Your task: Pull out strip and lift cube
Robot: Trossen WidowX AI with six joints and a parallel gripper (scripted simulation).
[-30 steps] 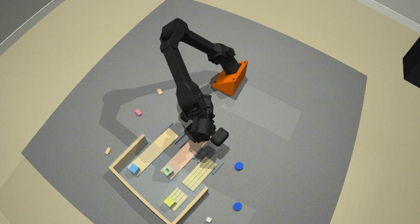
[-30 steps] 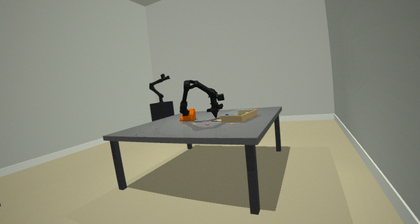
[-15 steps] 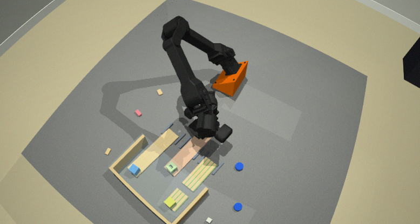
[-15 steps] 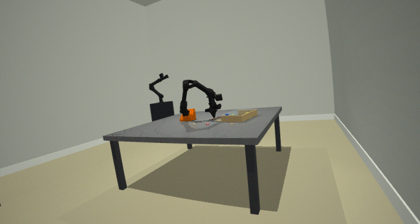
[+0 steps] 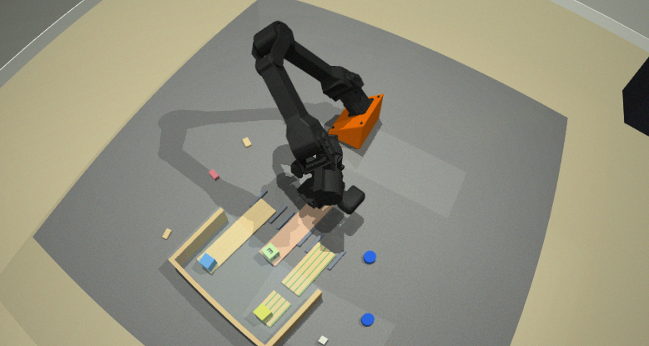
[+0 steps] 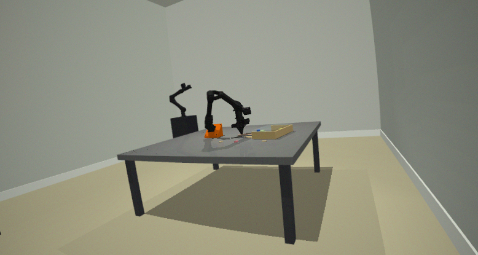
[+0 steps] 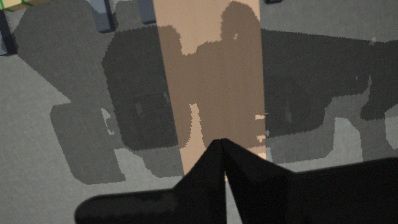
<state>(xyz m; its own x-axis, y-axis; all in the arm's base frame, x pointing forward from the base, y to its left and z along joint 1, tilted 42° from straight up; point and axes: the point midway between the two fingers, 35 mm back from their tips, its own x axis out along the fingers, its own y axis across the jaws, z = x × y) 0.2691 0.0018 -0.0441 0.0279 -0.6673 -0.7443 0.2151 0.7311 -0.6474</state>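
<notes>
The pink strip (image 5: 290, 230) (image 7: 215, 75) looks unbroken. The pale green labelled cube (image 5: 269, 252) sits on its far end, inside the tray. A plain tan strip (image 5: 240, 230) carries a blue cube (image 5: 208, 262). A green-striped strip lies in two pieces, a longer one (image 5: 309, 269) and a short one (image 5: 280, 303) with a yellow cube (image 5: 262, 313), with a gap between them. My gripper (image 6: 241, 133) (image 7: 220, 145) is shut and empty, its tips together over the pink strip near its outer end. Whether they touch the strip, I cannot tell; the arm hides them in the top view.
A wooden-walled tray (image 5: 202, 235) (image 6: 282, 132) surrounds the cubes. Low dark guide rails (image 5: 278, 214) (image 7: 103, 17) flank the strips at the open side. Two blue discs (image 5: 369, 257) (image 5: 367, 319) lie to the right. A red block (image 5: 213, 174) and several small blocks lie around.
</notes>
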